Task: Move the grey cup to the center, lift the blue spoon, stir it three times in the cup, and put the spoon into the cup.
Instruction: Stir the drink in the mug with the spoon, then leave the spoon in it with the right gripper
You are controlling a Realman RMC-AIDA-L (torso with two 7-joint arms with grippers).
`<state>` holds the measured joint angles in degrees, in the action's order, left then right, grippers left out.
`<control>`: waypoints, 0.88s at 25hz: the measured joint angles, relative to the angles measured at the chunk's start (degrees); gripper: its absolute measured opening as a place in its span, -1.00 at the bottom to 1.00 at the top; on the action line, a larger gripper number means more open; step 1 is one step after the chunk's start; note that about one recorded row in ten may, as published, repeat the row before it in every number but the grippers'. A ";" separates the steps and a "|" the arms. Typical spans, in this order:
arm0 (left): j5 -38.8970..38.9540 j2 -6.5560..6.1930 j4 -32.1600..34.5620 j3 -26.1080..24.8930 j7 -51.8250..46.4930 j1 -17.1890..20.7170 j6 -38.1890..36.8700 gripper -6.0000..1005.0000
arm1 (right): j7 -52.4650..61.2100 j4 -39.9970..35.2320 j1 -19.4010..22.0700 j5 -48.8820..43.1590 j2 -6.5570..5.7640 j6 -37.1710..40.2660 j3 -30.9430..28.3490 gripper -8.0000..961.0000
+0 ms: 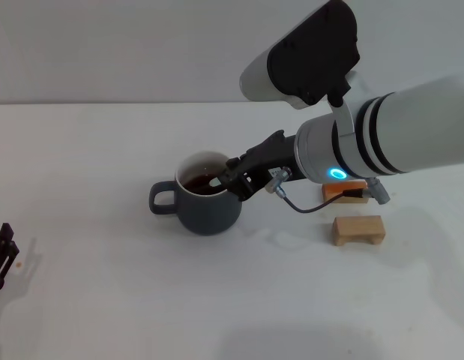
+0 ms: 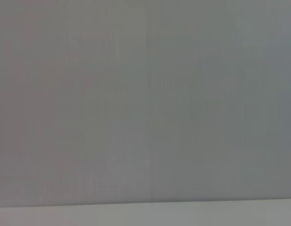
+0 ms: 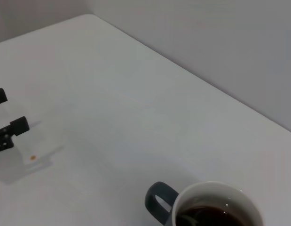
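The grey cup [image 1: 208,207] stands near the middle of the white table, its handle toward my left, with dark brown liquid inside. It also shows in the right wrist view [image 3: 208,207]. My right gripper [image 1: 233,178] hangs over the cup's right rim, fingers close together. A short pale tip, the blue spoon's, sticks out from the fingers over the cup. The rest of the spoon is hidden in the fingers. My left gripper [image 1: 4,253] is parked at the table's left edge, and in the right wrist view [image 3: 8,123] its fingers stand apart.
Two small wooden blocks lie to the right of the cup: a pale one [image 1: 358,229] and an orange-topped one [image 1: 345,192] partly behind my right arm. The left wrist view shows only a blank grey wall.
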<state>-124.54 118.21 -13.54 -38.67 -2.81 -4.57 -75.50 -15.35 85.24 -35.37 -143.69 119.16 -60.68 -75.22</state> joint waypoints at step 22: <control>0.00 0.28 -0.17 0.18 0.00 -0.36 0.53 0.71 | -1.31 3.29 3.47 -3.88 -0.16 -1.53 -1.41 -0.71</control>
<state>-124.54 118.49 -13.71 -38.49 -2.81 -4.92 -74.97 -16.66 88.53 -31.90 -147.58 118.99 -62.21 -76.64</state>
